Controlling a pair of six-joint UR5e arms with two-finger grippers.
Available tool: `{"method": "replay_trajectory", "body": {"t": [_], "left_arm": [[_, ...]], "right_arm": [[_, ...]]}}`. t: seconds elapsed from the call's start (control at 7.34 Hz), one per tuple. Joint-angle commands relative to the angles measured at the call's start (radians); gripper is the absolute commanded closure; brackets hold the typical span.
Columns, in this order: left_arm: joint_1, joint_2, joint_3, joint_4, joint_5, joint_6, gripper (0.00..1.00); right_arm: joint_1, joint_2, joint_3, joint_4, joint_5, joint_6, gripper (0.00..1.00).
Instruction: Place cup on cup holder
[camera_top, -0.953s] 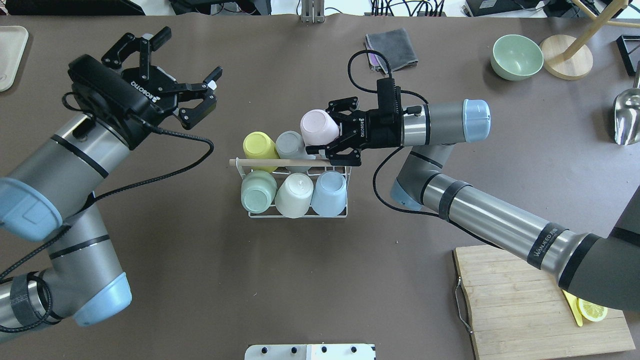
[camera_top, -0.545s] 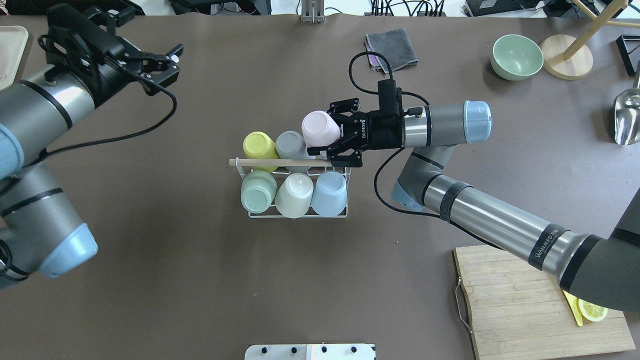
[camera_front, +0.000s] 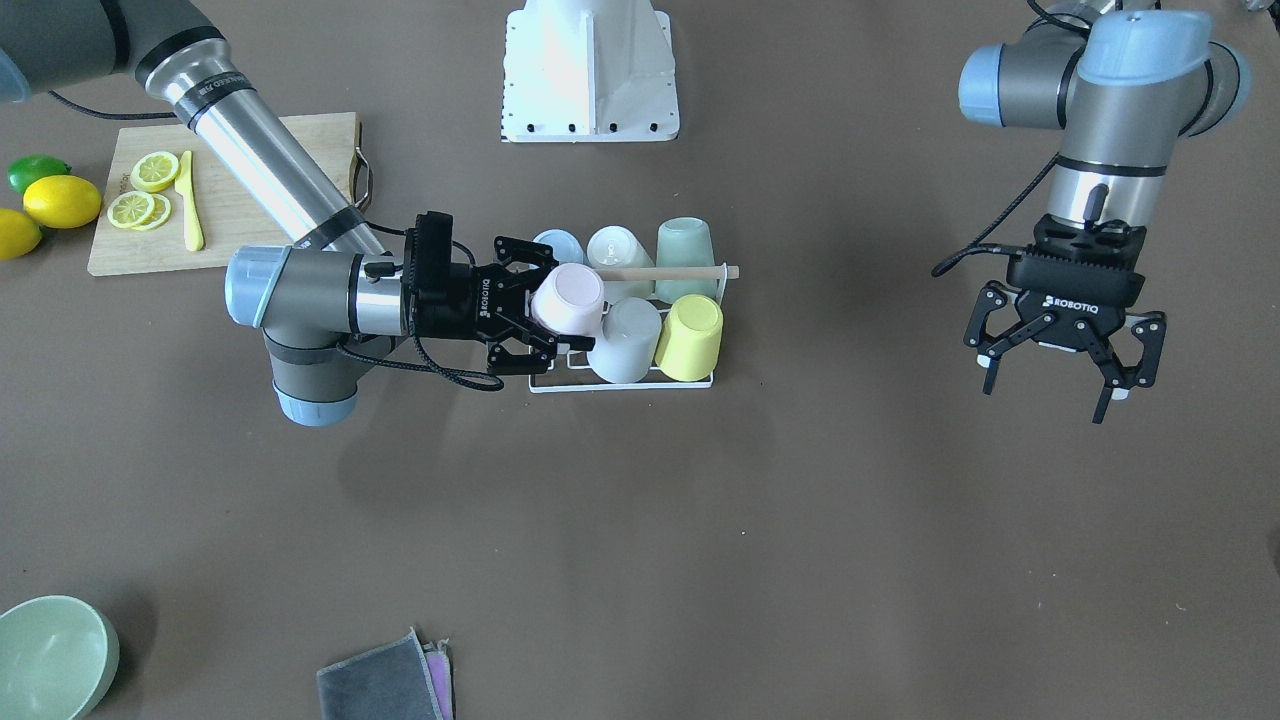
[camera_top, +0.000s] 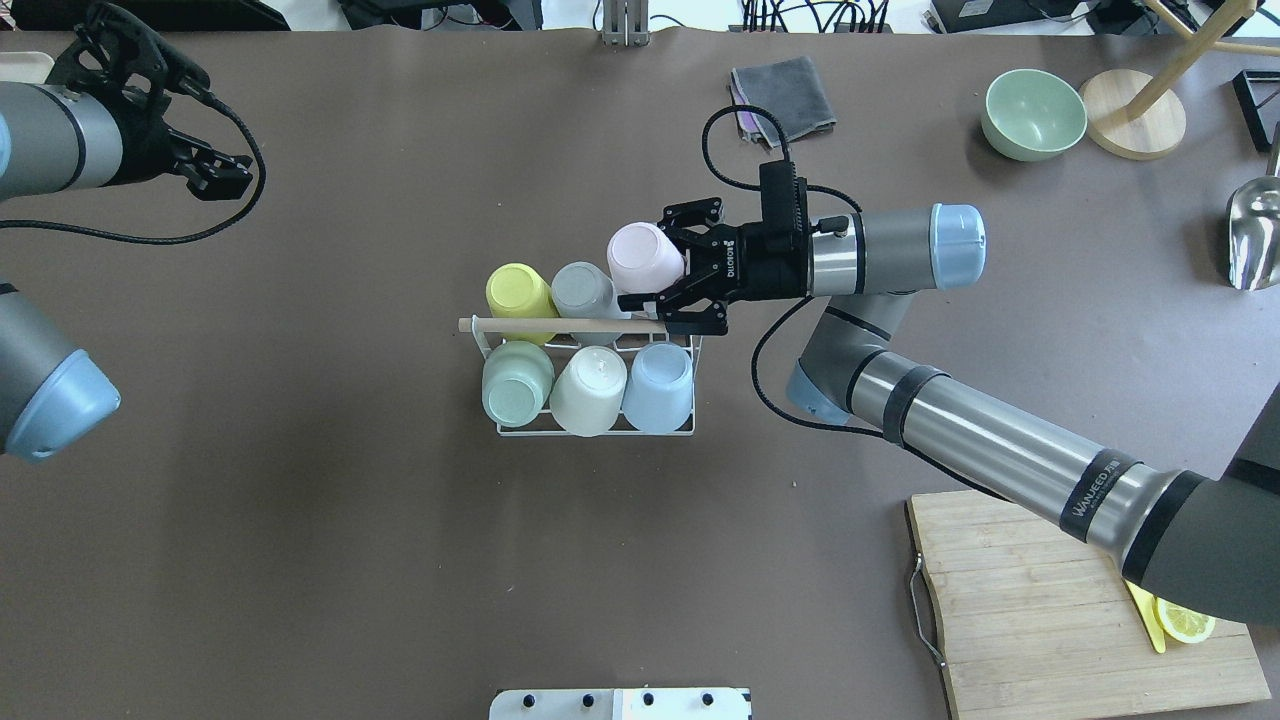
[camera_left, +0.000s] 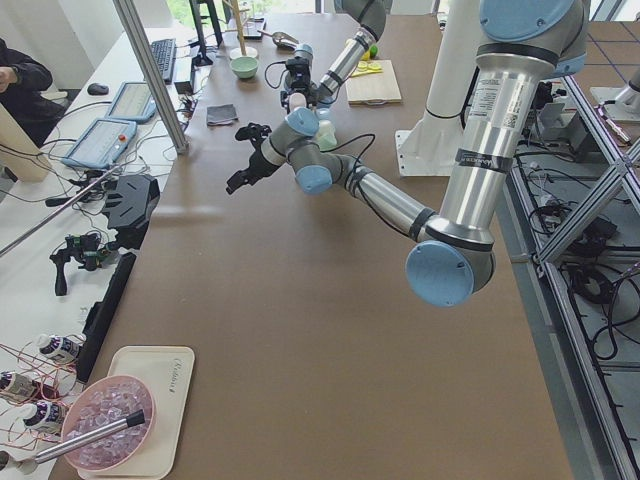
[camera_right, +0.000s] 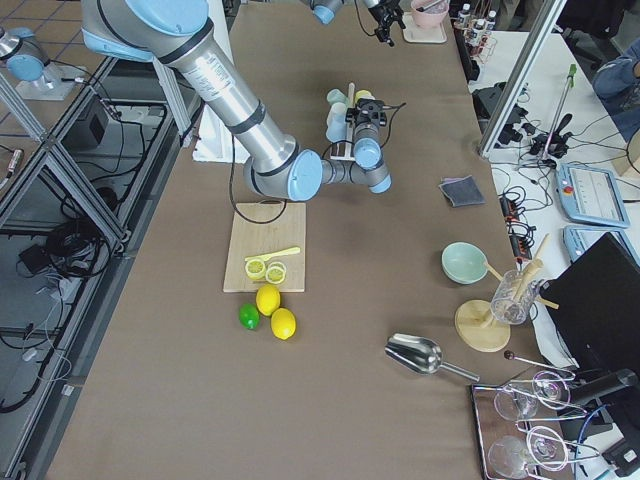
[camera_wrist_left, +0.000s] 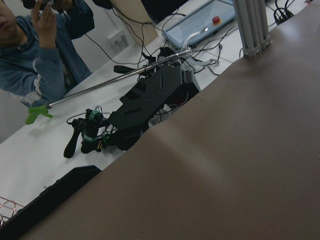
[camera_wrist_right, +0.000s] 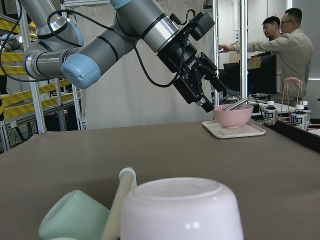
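The cup holder (camera_top: 595, 432) is a white wire rack with a wooden rod (camera_top: 560, 324) across its top, at mid-table. It holds yellow, grey, green, cream and blue cups upside down. My right gripper (camera_top: 655, 268) is shut on a pink cup (camera_top: 645, 255), held tilted and bottom-up over the rack's far right corner, next to the grey cup (camera_top: 583, 288). The front view shows the same grip (camera_front: 560, 305) on the pink cup (camera_front: 572, 292) at the rack (camera_front: 620, 385). My left gripper (camera_front: 1060, 385) is open and empty, far to the rack's left (camera_top: 222, 172).
A folded grey cloth (camera_top: 785, 90) lies behind the rack. A green bowl (camera_top: 1033, 113), a wooden stand base (camera_top: 1132, 113) and a metal scoop (camera_top: 1255, 235) are at the far right. A cutting board (camera_top: 1060, 600) with lemon slices is at the near right.
My left arm has swung away from the rack to the table's far left corner. My right gripper with the pink cup has stayed in place.
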Motion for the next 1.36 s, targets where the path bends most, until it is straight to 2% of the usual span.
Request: {"method": "replay_trajectory", "body": {"t": [0.0,0.14,0.41,0.68,0.95,1.09,1.23], "left_arm": [[-0.067,-0.131,0.020,0.357,-0.112,0.004,0.02],[-0.102,-0.095,0.020,0.402,-0.160,0.005,0.02],[-0.221,0.053,0.045,0.420,-0.381,-0.005,0.02],[-0.263,0.146,0.065,0.432,-0.473,-0.006,0.02],[-0.349,0.224,0.083,0.463,-0.613,0.004,0.02],[-0.396,0.247,0.086,0.463,-0.625,0.005,0.02],[-0.503,0.284,0.108,0.457,-0.632,0.006,0.02]], "right_arm": [[0.000,0.000,0.000,0.000,-0.008,0.004,0.16],[0.000,0.000,0.000,0.000,-0.014,0.007,0.01],[0.000,0.000,-0.002,0.000,-0.013,0.015,0.00],[0.000,0.000,-0.002,0.000,-0.012,0.015,0.00],[0.021,0.001,0.000,-0.002,-0.006,0.015,0.00],[0.046,0.006,0.003,-0.021,0.001,0.015,0.00],[0.064,0.014,0.014,-0.063,0.016,0.015,0.00]]}}
